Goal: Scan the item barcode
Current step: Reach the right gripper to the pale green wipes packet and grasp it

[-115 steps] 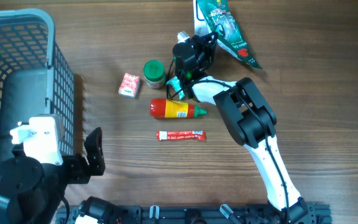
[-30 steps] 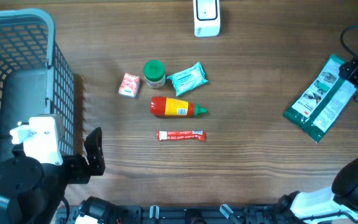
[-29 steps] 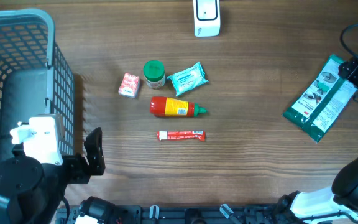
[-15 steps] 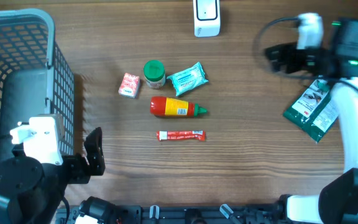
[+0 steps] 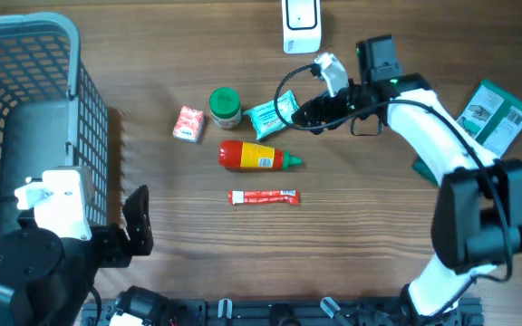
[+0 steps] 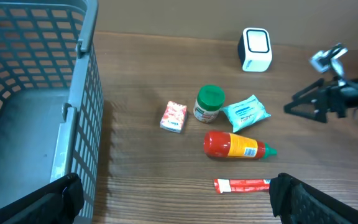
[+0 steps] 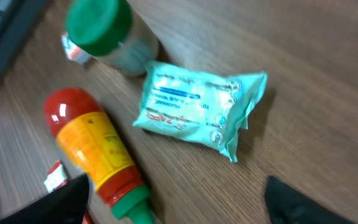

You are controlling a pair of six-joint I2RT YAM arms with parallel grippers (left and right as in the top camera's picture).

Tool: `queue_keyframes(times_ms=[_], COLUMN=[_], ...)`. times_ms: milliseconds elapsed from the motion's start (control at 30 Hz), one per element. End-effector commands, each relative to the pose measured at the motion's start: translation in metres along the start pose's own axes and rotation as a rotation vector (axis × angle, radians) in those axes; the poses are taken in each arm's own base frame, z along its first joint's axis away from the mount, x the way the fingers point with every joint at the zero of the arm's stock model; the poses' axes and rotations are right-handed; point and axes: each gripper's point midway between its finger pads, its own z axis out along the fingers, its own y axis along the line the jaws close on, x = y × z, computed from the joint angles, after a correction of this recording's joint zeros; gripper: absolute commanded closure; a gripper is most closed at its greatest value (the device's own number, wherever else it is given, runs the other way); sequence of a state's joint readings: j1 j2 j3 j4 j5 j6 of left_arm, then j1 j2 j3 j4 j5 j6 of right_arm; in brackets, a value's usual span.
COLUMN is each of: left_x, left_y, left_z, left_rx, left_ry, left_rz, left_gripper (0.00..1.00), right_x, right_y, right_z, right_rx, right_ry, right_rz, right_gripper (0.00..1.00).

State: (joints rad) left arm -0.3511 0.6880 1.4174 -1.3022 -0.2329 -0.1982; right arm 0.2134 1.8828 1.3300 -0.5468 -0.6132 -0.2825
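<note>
Scanning calls for one item to be lifted and shown to the scanner (image 5: pixel 301 23), which stands at the far edge of the counter (image 5: pixel 379 235). The likely item is the teal packet (image 5: pixel 270 115). It lies flat on the counter, near the scanner, in front of it and slightly to its left.

The right claw (image 5: pixel 299 115) hangs just beside the packet, at its right end. Its jaws are spread wide and hold nothing. In the right wrist view the packet lies ahead of the two fingers (image 7: pixel 61 199) and is not touched.

The packet's long axis runs roughly from one finger toward the other, so the jaws would close along its length. The gap looks wide enough, but the soft wrapper may buckle.

The left claw (image 6: pixel 176 193) is fully open and empty, well apart from the scanner. The right arm is clearly the nearer one.
</note>
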Motion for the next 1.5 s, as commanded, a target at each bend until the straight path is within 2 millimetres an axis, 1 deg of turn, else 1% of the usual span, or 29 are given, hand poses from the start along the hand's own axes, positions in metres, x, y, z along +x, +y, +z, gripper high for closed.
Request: queue_keyframes(times_ms=[0, 100, 233, 367, 433, 533, 633, 767, 833, 933, 1000, 1067, 1100, 1200, 1267, 1333, 1367, 1433, 1467], left_x=[0.0, 0.0, 0.0, 0.0, 0.0, 0.0, 0.0, 0.0, 0.0, 0.0, 0.0, 0.0, 0.0, 0.0, 0.0, 0.0, 0.0, 0.0, 0.0], left_y=[-0.002, -0.002, -0.002, -0.002, -0.002, -0.002, -0.002, -0.002, -0.002, -0.002, -0.002, -0.002, -0.002, -0.002, -0.002, -0.002, -0.002, -0.002, -0.002], left_z=[0.0, 0.0, 0.0, 0.0, 0.0, 0.0, 0.0, 0.0, 0.0, 0.0, 0.0, 0.0, 0.0, 0.0, 0.0, 0.0, 0.0, 0.0, 0.0], left_rx=[0.01, 0.01, 0.01, 0.01, 0.01, 0.01, 0.01, 0.01, 0.01, 0.01, 0.01, 0.01, 0.01, 0.01, 0.01, 0.01, 0.01, 0.01, 0.01], left_ry=[0.001, 0.001, 0.001, 0.001, 0.001, 0.001, 0.001, 0.001, 0.001, 0.001, 0.001, 0.001, 0.001, 0.001, 0.001, 0.001, 0.001, 0.001, 0.001], left_rz=[0.01, 0.01, 0.01, 0.01, 0.01, 0.01, 0.01, 0.01, 0.01, 0.01, 0.01, 0.01, 0.01, 0.01, 0.01, 0.01, 0.01, 0.01, 0.01], left_gripper=[0.0, 0.0, 0.0, 0.0, 0.0, 0.0, 0.0, 0.0, 0.0, 0.0, 0.0, 0.0, 0.0, 0.0, 0.0, 0.0, 0.0, 0.0, 0.0], right_x=[0.014, 0.019, 0.024, 0.03, 0.029, 0.025, 0.025, 0.023, 0.02, 0.018, 0.02, 0.02, 0.02, 0.019, 0.014, 0.0, -0.013, -0.032, -0.046], right_y=[-0.009, -0.016, -0.027, -0.031, -0.034, -0.04, -0.037, -0.025, -0.021, -0.021, -0.028, -0.029, -0.029, -0.029, -0.029, -0.021, -0.015, -0.006, 0.0], right_z=[0.026, 0.043, 0.06, 0.07, 0.073, 0.079, 0.084, 0.09, 0.093, 0.094, 0.094, 0.094, 0.094, 0.094, 0.087, 0.071, 0.056, 0.03, 0.011], right_rx=[-0.037, -0.055, -0.053, -0.056, -0.052, -0.044, -0.05, -0.063, -0.068, -0.06, -0.02, -0.013, -0.014, -0.014, -0.034, -0.104, -0.161, -0.243, -0.293], right_ry=[0.03, 0.029, 0.027, 0.036, 0.027, 0.001, 0.003, 0.01, 0.005, -0.001, 0.005, 0.006, 0.005, 0.003, -0.017, -0.063, -0.111, -0.183, -0.235], right_rz=[0.03, 0.047, 0.099, 0.105, 0.124, 0.163, 0.168, 0.142, 0.129, 0.132, 0.166, 0.172, 0.172, 0.191, 0.232, 0.228, 0.216, 0.19, 0.182], right_gripper=[0.18, 0.22, 0.24, 0.27, 0.3, 0.37, 0.4, 0.43, 0.5, 0.71, 0.8, 0.92, 0.96, 0.96, 0.96, 0.96, 0.96, 0.96, 0.96])
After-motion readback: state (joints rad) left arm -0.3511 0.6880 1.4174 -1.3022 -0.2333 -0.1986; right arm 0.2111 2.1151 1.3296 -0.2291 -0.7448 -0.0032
